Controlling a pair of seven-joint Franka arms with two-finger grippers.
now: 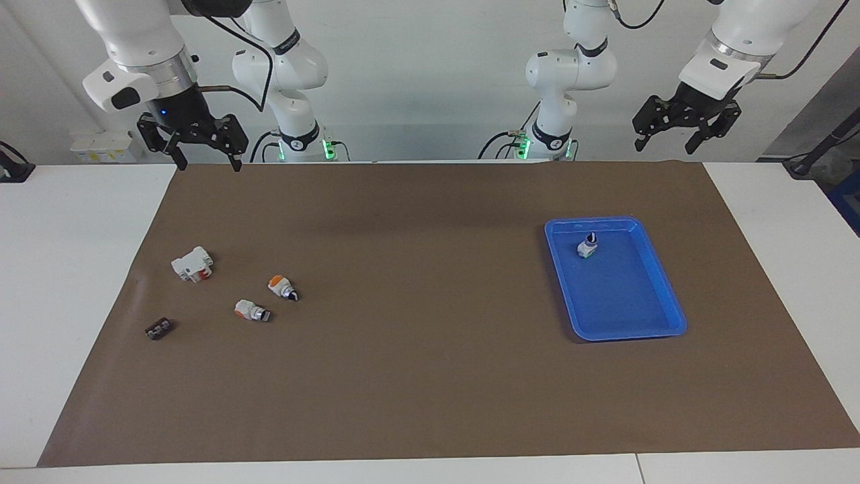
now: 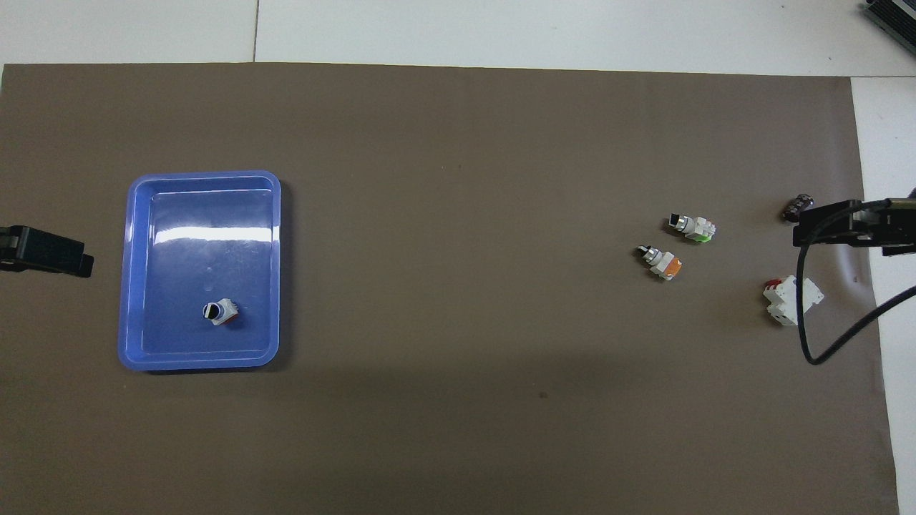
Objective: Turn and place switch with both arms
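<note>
My right hand [image 1: 208,163] hangs in the air above the end of the brown mat [image 1: 430,376] on my right arm's side, with its two fingers spread wide and nothing between them. My left hand [image 1: 665,144] is raised as well, above the mat's end on my left arm's side. Its fingers are also apart and it holds nothing. Neither hand touches anything on the bench [image 1: 74,269].

The switch [image 1: 587,247] stands upright in the blue tray [image 1: 615,220], with its black knob and white pointer on top and its white base down on the tray floor. It sits in the part of the tray nearer to me, close to the tray's rim but apart from it. The tray lies flat on the mat toward my left arm's end.

Toward my right arm's end, four small parts lie loose on the mat, well apart from the tray. An orange-based switch [image 1: 282,288] lies on its side. Just beside it and a little farther from me, a green-based switch [image 2: 692,227] also lies on its side. A white block with a red part [image 1: 193,263] sits nearer that end of the bench. A small dark piece [image 1: 159,329] lies farther from me than the block.
</note>
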